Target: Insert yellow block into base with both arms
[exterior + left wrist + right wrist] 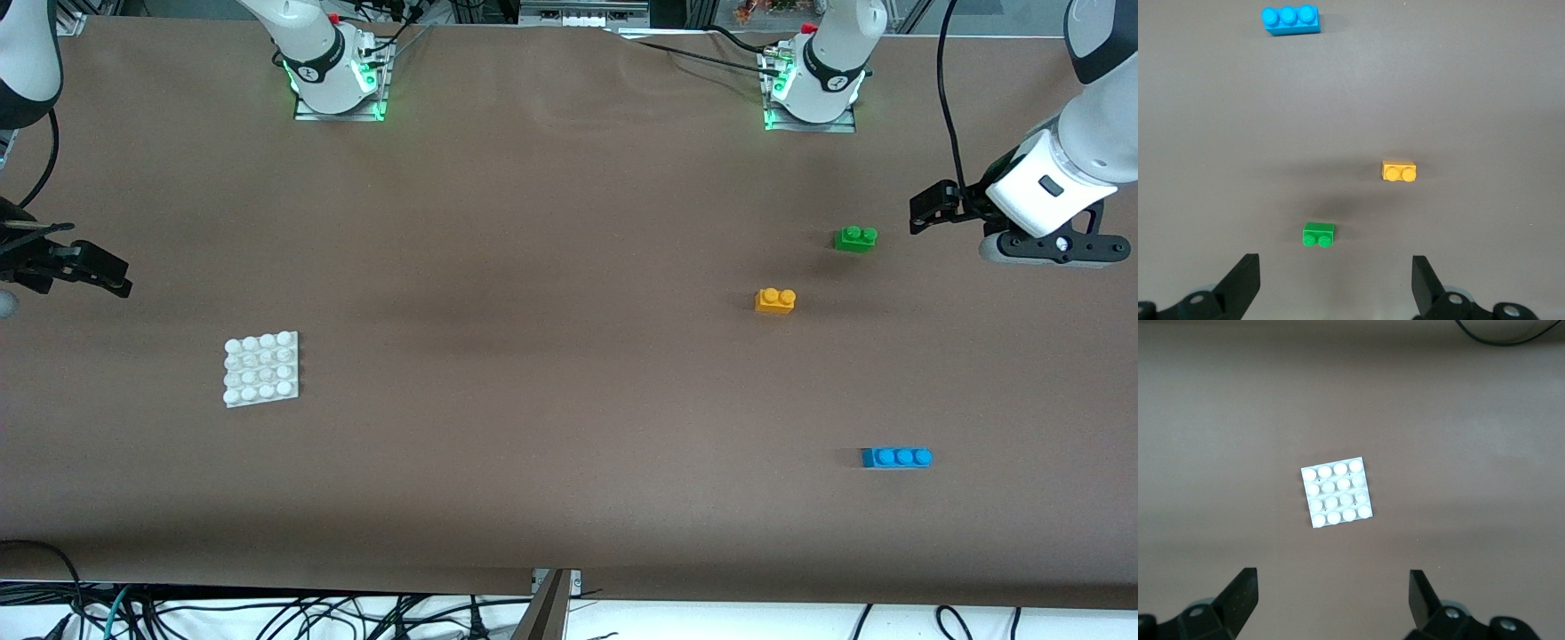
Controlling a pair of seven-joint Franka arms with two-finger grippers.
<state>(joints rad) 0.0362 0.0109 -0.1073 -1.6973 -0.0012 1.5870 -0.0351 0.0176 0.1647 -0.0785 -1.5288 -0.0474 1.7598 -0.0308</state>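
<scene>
Awaiting start: yellow block (774, 301) untouched, frame right; base (260, 368) lower left; left end effector (1336, 283) and right end effector (1333, 600) both released, empty.

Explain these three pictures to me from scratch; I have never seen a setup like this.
Two robot arms stand at a brown table. The wide picture comes from a high camera facing them; the other two come from cameras on each arm's wrist, looking down past its two black fingers.

The left gripper hangs open over its end of the table, above the green brick, holding nothing. The yellow block lies a little nearer the front camera than the green brick, and the blue three-stud brick nearer still.

The right gripper hangs open and empty toward the other end, looking down on the white studded base.
</scene>
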